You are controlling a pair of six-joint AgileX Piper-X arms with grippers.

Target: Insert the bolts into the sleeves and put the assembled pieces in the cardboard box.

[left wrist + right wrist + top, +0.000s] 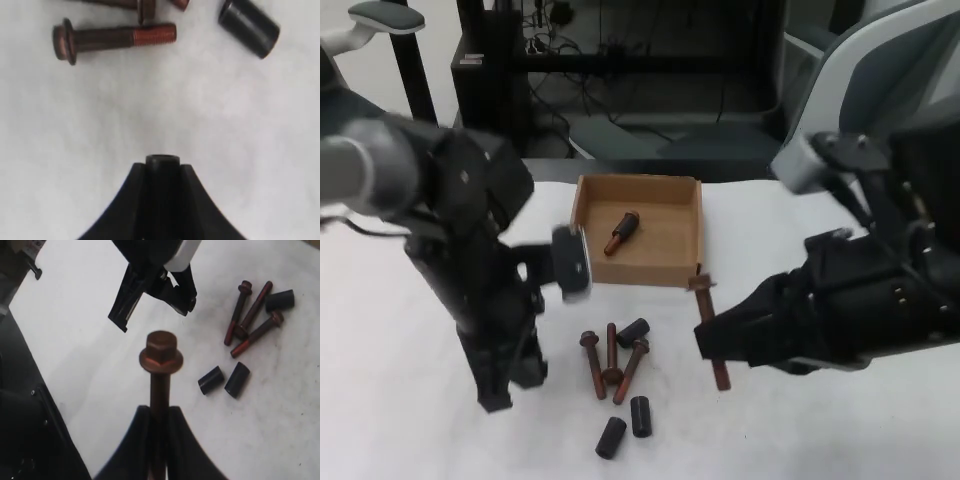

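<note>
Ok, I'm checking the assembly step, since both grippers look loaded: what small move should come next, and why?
Probably swing the right gripper towards the left gripper and line the two up. The right is shut on a bolt, the left on a sleeve, and they hang apart over the bench, so nothing is inserted yet.

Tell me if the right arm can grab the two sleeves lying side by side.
Probably not yet: the path to the sleeves looks open, but its end effector is shut on a bolt.
</note>
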